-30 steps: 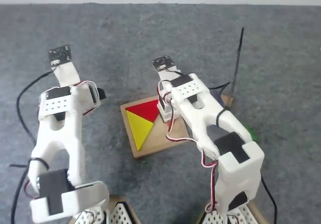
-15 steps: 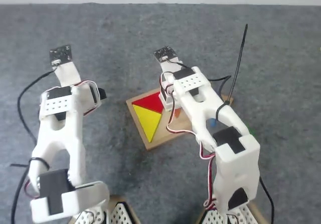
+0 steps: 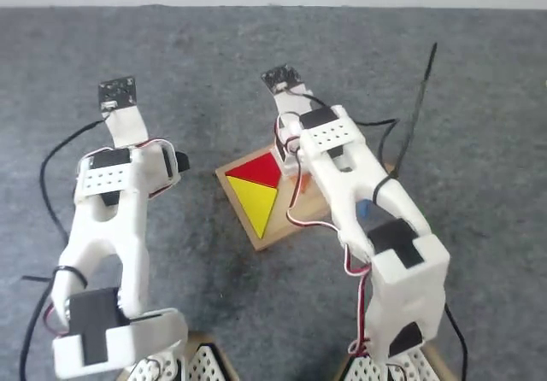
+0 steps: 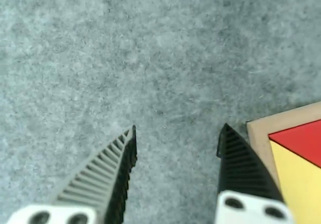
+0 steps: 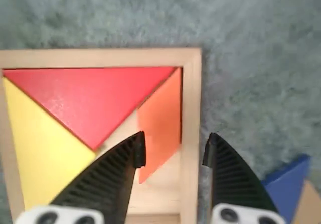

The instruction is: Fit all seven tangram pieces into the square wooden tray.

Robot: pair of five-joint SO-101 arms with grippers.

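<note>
The square wooden tray (image 3: 248, 227) lies mid-table with a red triangle (image 3: 256, 169) and a yellow triangle (image 3: 254, 202) in it. An orange piece (image 5: 163, 128) rests tilted against the tray's inner edge beside the red triangle (image 5: 95, 98). My right gripper (image 5: 174, 141) hangs open just above it, one finger over the orange piece and the other over the tray rim (image 5: 190, 108). A blue piece (image 5: 288, 179) lies on the carpet outside the tray. My left gripper (image 4: 178, 133) is open over bare carpet, just short of the tray's corner (image 4: 261, 128).
Grey carpet covers the table. A thin black cable (image 3: 419, 99) rises at the right behind the right arm. A tan wooden bit (image 3: 389, 172) shows past that arm. Open carpet lies at the back and far left.
The tray has turned and slid a little to the right under the right arm, and the orange piece now shows at its edge. The left arm has shifted slightly toward the tray.
</note>
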